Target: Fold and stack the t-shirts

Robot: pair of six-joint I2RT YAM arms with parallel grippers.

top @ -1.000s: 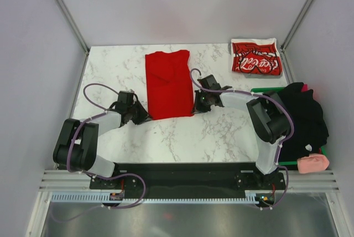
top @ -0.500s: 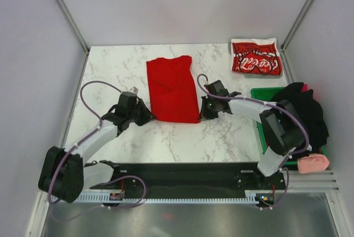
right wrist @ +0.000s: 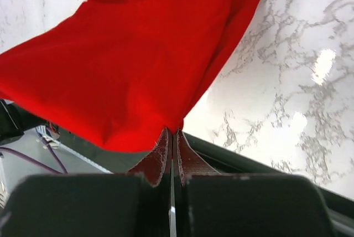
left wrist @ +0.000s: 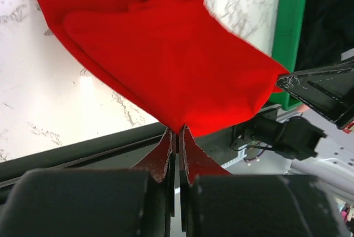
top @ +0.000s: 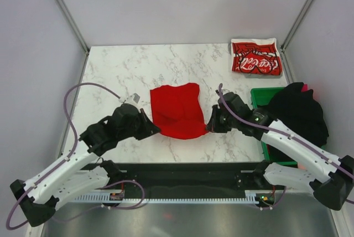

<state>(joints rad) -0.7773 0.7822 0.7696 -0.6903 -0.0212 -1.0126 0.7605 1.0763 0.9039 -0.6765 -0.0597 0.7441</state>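
1. Left gripper (top: pixel 154 129) and right gripper (top: pixel 210 126): each is pinching a near corner of the plain red t-shirt (top: pixel 176 111), jaws clamped tight on cloth.
2. Plain red t-shirt: lying flat a second ago, it is now rising off the table (top: pixel 121 65) at its near hem, mid-table.
3. Printed t-shirt (top: pixel 255 57): is lying folded at the far right corner.
4. Likely meaning: the lengthwise fold is beginning.

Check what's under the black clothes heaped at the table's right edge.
A green bin sits beneath the black clothes; only its far-left corner and parts of its left and near edges show. Apart from some red and pink cloth, whatever else it holds is covered.
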